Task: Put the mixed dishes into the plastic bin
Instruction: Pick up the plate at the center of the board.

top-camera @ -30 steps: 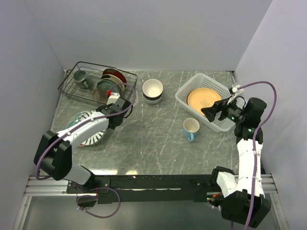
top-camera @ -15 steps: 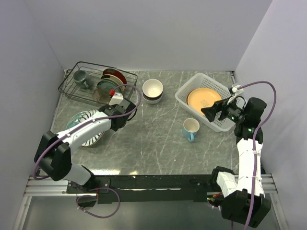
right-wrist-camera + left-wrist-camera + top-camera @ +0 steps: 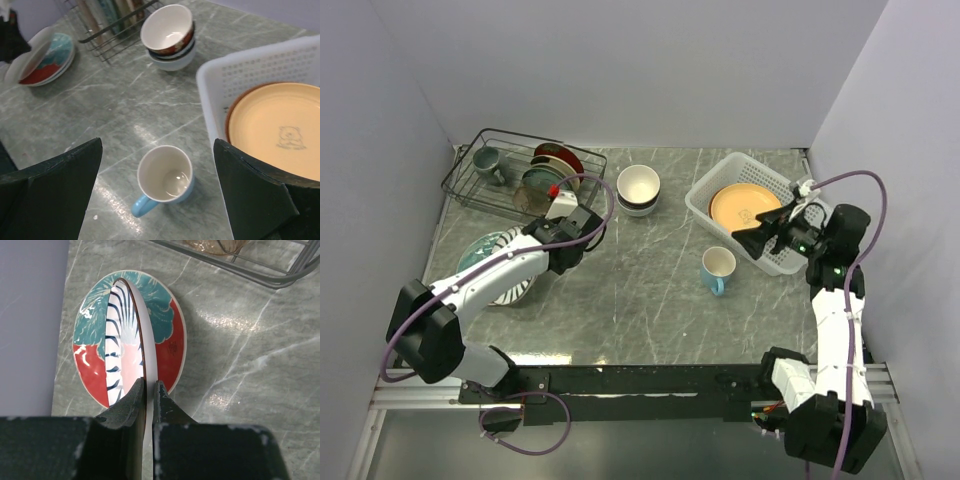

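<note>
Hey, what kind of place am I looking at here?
Likely a robot lab cell staged as a kitchen: blank walls around a marble-look table, a wire dish rack, a plastic bin.

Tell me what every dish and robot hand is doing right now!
left gripper, shut on the striped plate's rim.
striped plate, held on edge over the red-and-teal plate.
red-and-teal plate, lying flat.
light blue mug, upright, empty.
stacked bowls, upright, top one empty.
plastic bin, holding the brown-rimmed plate.
right gripper, open, empty.

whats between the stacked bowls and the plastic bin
Nothing: in the top view the table between the stacked bowls and the plastic bin is bare marble; the light blue mug stands nearer the arms.
</note>
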Tool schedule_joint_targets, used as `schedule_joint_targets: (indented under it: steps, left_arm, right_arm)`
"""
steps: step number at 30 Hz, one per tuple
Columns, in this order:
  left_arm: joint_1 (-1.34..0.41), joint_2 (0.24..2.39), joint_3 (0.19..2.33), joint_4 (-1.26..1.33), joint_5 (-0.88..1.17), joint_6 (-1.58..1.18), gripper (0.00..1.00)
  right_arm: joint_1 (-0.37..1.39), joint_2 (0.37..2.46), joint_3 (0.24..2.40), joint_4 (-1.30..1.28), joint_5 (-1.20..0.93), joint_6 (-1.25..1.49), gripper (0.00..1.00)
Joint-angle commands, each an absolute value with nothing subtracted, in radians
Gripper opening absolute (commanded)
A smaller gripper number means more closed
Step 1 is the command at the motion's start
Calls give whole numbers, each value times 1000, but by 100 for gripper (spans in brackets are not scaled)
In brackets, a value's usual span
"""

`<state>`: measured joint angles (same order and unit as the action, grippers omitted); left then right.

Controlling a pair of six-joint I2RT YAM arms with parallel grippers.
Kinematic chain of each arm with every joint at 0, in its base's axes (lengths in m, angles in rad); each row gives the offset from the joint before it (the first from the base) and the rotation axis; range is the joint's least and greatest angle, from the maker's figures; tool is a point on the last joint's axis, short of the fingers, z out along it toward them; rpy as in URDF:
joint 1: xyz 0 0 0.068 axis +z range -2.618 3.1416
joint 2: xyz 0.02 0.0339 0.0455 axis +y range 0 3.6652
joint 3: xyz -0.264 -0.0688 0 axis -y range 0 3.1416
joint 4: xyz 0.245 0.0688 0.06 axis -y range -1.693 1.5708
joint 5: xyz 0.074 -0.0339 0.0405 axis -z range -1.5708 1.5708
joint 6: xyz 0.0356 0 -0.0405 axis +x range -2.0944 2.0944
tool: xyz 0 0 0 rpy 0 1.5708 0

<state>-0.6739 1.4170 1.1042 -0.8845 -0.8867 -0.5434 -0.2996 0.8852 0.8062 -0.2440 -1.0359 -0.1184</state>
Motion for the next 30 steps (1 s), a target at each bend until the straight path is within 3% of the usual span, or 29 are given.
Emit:
schedule_joint_targets:
  steps: [1,7,14,23,30]
  left_arm:
    - [-680,1393,1172,-871,-942,-545,1]
    - [-676,1399,1187,-877,-927,-581,1]
    - [-676,1394,1189,-880,-902,-620,1]
    - [-672,1385,1206,-890,-879,-660,1]
    - [-663,1379,1221,-879,-850,-680,1]
  right_arm:
    - [-175,877,747,-109,-1138,-81,100]
    - [165,942,726,-34,-1073,-72,100]
    - [567,1179,802,67,-912,39,100]
    - [747,1508,844,605,-770,609,100]
    - [868,1635,871,689,-543,744,100]
